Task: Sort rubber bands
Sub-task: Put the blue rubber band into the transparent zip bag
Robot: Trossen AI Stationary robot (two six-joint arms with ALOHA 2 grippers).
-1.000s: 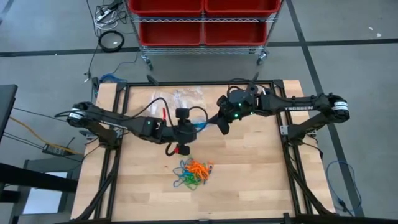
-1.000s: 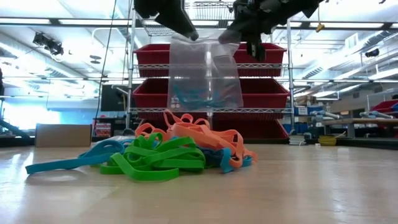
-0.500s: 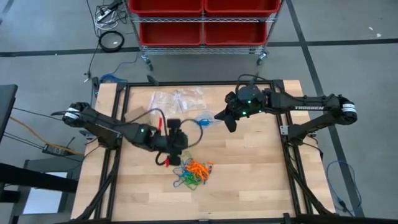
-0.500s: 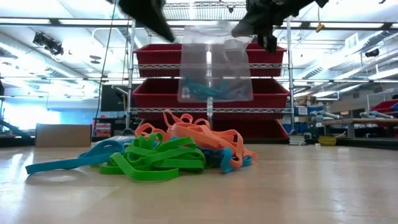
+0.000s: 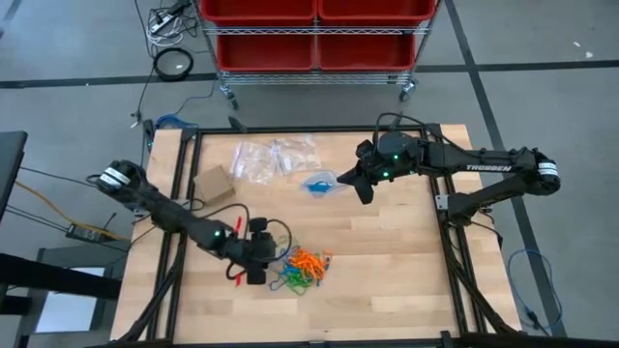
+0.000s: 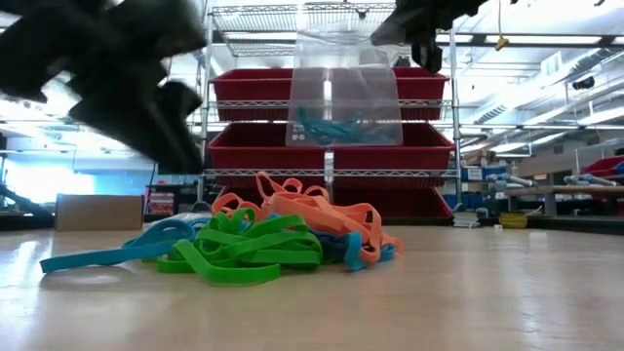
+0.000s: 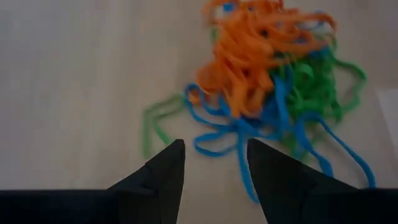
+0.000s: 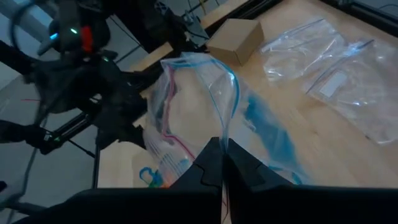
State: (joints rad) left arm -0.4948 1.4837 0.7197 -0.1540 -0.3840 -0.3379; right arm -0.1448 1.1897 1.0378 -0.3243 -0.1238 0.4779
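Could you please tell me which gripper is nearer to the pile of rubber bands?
Left. The left gripper sits open right beside the rubber bands; the right gripper holds a clear bag farther off.

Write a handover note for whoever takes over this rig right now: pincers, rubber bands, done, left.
Left pincer: open, low beside the rubber band pile, holding nothing.
Right pincer: shut on the rim of a clear bag, held up above the table.
Done: some blue bands are in that bag.
Left: orange, green and blue bands are still tangled in the pile. Spare bags and a small cardboard box lie at the far side.
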